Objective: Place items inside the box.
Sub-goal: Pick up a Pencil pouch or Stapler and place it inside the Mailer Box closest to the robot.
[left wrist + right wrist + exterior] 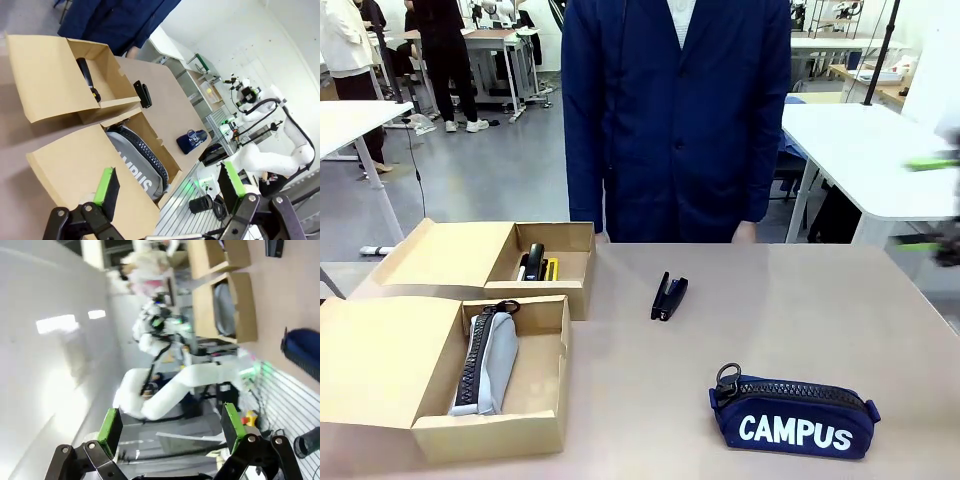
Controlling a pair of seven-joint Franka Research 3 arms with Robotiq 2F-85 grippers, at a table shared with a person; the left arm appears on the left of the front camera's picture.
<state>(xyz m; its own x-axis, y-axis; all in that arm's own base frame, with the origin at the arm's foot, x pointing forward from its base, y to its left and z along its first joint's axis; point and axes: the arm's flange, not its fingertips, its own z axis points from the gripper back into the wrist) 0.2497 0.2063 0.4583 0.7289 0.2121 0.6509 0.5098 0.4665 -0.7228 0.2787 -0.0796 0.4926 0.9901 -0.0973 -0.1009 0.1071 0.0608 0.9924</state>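
Tan and mostly bare, the bench (pixel 770 330) runs toward a person in a dark blue coat (pixel 675 120) who stands at its far edge, with white tables and other people farther back in the room. You have two open cardboard boxes along the left edge, each with its lid flap laid out to the left. The far box (pixel 575 295) holds a black item (pixel 534 262) and a yellow item (pixel 552 269) side by side at the left of its compartment; they are too small to name with confidence. The near box (pixel 490 435), at the near left corner, holds the grey pouch (pixel 490 365), which lies lengthwise with its zip pull toward the far wall. Out on the open bench, the black stapler (pixel 668 296) lies near the middle, just right of the far box and not touching it. The navy pouch (pixel 795 422) sits close to the near edge, right of centre, with its white "CAMPUS" lettering facing you and its ring pull at the left end, well apart from the stapler. Your right tool (pixel 922 204) shows as a blur at the right edge, raised above the bench, its green pads spread wide with nothing between them. Your left tool (pixel 170 185) is also spread and empty, and its wrist view looks over the near box's flap toward the grey pouch, the stapler and the navy pouch beyond.
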